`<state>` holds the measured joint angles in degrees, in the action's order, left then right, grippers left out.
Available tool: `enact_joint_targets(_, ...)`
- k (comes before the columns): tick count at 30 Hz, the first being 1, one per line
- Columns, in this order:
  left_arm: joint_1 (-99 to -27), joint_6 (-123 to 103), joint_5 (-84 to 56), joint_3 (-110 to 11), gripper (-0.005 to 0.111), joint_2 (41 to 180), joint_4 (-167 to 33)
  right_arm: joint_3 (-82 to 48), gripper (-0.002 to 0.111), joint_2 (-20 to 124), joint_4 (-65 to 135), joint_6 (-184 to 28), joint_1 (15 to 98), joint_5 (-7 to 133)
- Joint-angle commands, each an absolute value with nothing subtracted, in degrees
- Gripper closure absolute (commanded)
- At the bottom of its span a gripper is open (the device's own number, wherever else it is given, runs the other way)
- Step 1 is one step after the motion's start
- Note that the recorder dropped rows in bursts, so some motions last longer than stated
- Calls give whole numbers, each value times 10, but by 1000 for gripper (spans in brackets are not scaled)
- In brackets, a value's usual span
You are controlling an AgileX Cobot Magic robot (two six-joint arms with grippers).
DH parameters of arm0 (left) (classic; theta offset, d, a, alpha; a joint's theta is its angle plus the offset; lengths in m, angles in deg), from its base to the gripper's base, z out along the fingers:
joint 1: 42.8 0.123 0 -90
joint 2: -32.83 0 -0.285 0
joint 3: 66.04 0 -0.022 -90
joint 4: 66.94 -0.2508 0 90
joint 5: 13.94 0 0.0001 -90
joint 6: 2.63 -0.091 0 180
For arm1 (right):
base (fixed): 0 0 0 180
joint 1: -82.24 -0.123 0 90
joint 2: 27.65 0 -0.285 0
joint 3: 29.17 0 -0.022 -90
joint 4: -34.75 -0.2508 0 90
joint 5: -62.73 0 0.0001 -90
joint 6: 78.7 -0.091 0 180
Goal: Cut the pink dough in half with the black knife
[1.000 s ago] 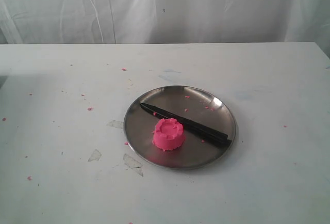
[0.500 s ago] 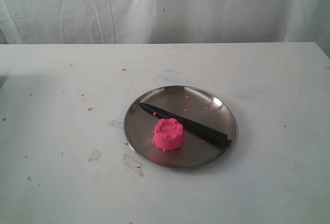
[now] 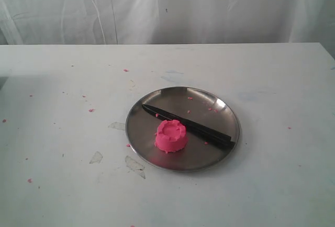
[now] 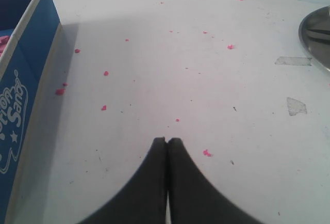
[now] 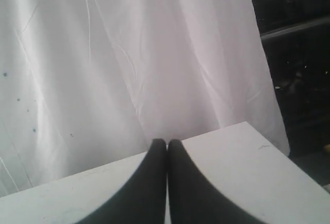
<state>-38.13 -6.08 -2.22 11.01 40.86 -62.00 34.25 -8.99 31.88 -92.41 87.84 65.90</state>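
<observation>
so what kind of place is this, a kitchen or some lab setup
Most likely a robot test bench, not a kitchen: a bare white table against a hung white sheet, with a moulded pink dough and a black knife on a steel plate, and a blue play-sand box nearby.

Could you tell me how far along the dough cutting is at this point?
Nothing is done yet: the pink dough sits whole on the steel plate, with the black knife lying beside it. Nothing is in hand; the left gripper and right gripper are shut, away from the plate. Grasping the knife and cutting remain.
</observation>
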Motion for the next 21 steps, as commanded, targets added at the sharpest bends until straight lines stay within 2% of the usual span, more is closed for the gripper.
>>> enact_joint_targets(1,-385,-61,-23,112,107,406,-616,341,108,-88,317,-957,880,662)
enact_joint_targets(14,-385,-61,-23,112,107,406,-616,335,108,-81,317,-954,880,666)
enact_joint_targets(17,-385,-61,-23,112,107,406,-616,313,108,-40,317,-937,880,733)
enact_joint_targets(21,-385,-61,-23,112,107,406,-616,260,108,84,278,-863,867,811)
